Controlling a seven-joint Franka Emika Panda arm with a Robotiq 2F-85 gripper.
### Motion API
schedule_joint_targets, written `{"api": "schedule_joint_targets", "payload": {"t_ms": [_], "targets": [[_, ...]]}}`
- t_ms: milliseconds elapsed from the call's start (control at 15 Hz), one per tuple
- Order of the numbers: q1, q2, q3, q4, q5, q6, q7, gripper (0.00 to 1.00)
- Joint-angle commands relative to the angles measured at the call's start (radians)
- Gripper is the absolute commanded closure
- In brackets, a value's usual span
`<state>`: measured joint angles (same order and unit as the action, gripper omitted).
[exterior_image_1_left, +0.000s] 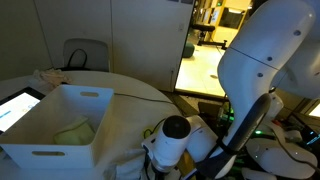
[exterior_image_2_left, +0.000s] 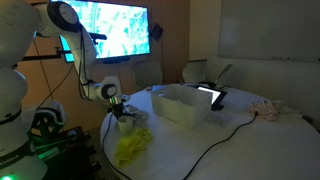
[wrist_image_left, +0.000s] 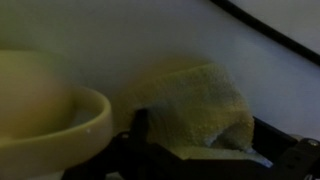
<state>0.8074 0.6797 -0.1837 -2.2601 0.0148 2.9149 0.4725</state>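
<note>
My gripper (exterior_image_2_left: 121, 108) hangs low over the left edge of the round white table (exterior_image_2_left: 230, 140), its jaws wide apart. In the wrist view a rumpled greyish-tan cloth (wrist_image_left: 195, 100) lies between the two dark fingers (wrist_image_left: 140, 125) of the gripper (wrist_image_left: 210, 150), and I cannot tell whether they touch it. A pale cup (wrist_image_left: 50, 120) stands right beside the cloth. In an exterior view a yellow-green towel (exterior_image_2_left: 130, 148) spreads toward the table's near edge, with the cup (exterior_image_2_left: 127, 123) just under the gripper.
A white bin (exterior_image_2_left: 185, 103) stands mid-table, and a greenish cloth (exterior_image_1_left: 75, 132) lies inside it. A lit tablet (exterior_image_2_left: 212, 97), a black cable (exterior_image_2_left: 225, 135) and a pinkish cloth (exterior_image_2_left: 268, 110) lie beyond. A chair (exterior_image_1_left: 85, 55) stands behind the table.
</note>
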Motion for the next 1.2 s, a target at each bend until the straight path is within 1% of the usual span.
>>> {"api": "schedule_joint_targets", "payload": {"t_ms": [0, 67, 200, 400, 467, 533, 600, 667, 800, 867, 1000, 1133], "targets": [[-0.071, 0.033, 0.041, 0.015, 0.012, 0.029, -0.025, 0.23], [-0.078, 0.035, 0.048, 0.015, 0.010, 0.029, -0.025, 0.28], [-0.092, 0.022, 0.052, 0.012, 0.005, 0.019, -0.026, 0.46], [-0.079, -0.002, 0.035, -0.001, -0.004, 0.014, -0.012, 0.60], [-0.072, -0.014, 0.030, -0.008, -0.006, 0.010, -0.009, 0.70], [-0.064, -0.026, 0.024, -0.014, -0.010, 0.008, -0.006, 0.85], [-0.070, -0.048, 0.029, -0.024, -0.011, -0.001, -0.015, 0.92], [-0.050, -0.064, 0.011, -0.032, -0.018, -0.004, -0.001, 0.97], [-0.027, -0.112, -0.015, -0.052, -0.036, -0.020, 0.005, 1.00], [-0.011, -0.130, -0.030, -0.058, -0.044, -0.025, 0.013, 1.00], [-0.005, -0.165, -0.044, -0.069, -0.055, -0.034, 0.010, 1.00], [0.017, -0.198, -0.075, -0.080, -0.078, -0.048, 0.037, 1.00]]}}
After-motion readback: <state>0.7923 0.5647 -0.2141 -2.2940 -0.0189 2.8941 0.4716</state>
